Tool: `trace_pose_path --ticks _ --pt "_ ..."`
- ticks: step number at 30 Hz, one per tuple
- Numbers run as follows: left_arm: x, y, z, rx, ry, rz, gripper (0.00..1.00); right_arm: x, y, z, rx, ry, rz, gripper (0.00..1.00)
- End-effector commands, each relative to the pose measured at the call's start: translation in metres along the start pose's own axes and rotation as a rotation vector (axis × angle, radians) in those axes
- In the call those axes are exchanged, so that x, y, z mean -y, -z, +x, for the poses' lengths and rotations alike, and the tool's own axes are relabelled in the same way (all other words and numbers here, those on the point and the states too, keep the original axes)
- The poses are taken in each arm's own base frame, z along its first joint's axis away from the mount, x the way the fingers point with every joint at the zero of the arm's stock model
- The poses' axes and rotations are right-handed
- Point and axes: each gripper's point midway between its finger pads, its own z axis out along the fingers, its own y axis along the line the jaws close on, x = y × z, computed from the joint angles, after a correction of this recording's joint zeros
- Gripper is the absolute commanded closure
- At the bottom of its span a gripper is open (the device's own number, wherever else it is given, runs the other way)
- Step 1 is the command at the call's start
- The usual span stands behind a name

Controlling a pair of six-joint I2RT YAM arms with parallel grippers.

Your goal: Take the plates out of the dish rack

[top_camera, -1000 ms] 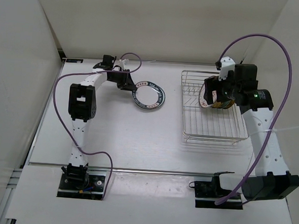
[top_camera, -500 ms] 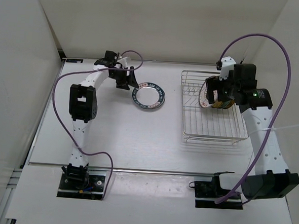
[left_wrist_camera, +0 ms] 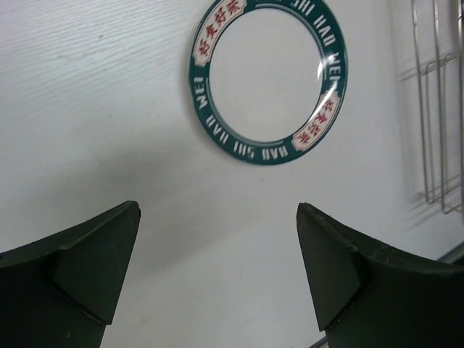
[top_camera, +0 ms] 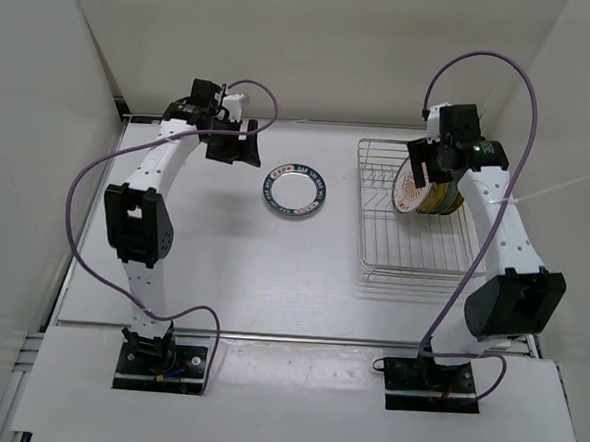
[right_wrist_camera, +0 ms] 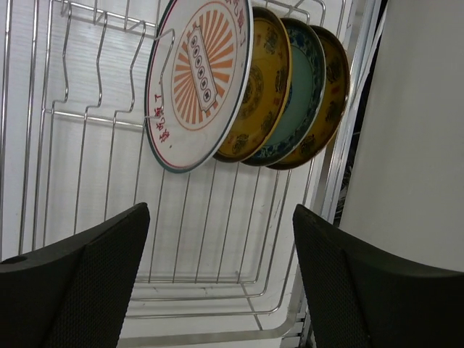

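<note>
The dish rack [top_camera: 413, 250] sits on the right half of the white table [top_camera: 222, 267]. Four plates stand on edge in its far right part, packed face to face and leaning. Toward the rack's open left side is the white sunburst plate [right_wrist_camera: 199, 80], orange-rayed with a green rim. Behind it come a yellow plate with brown pattern [right_wrist_camera: 264, 87], a teal-blue plate [right_wrist_camera: 303, 87] and, closest to the rack's right wall, a second yellow-brown plate [right_wrist_camera: 332, 87]. The right gripper [top_camera: 424, 167] hangs above this stack, over the rack's far end. In the wrist view its fingers [right_wrist_camera: 80, 283] are spread wide with nothing between them, and the plates show beyond the gap, apart from both tips. Well to the left of the rack, the white plate with the dark green lettered rim [top_camera: 295, 189] lies flat on the table. The left gripper [top_camera: 234, 147] is farther left of the rack, beyond that plate and raised. Its fingers [left_wrist_camera: 87, 268] are splayed wide and empty, clear of the plate's rim.
</note>
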Motion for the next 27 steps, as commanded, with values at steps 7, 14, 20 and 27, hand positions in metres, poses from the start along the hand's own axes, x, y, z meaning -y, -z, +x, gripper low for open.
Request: trace_pose_path --ticks 7,14,20,27 --pt "-0.004 0.108 0.023 0.121 -0.138 -0.226 0.0 0.013 -0.04 -0.049 0.057 0.032 0.061 0.42" --pt "-0.008 0.136 0.037 0.138 -0.127 -0.258 0.0 0.019 -0.085 -0.042 -0.013 0.023 0.074 0.41" --pt "-0.011 0.138 0.049 0.126 -0.114 -0.264 0.0 0.023 -0.099 -0.035 -0.04 0.011 0.063 0.52" --pt "-0.014 0.144 0.048 0.138 -0.11 -0.28 0.0 0.018 -0.1 -0.029 -0.058 -0.034 0.05 0.91"
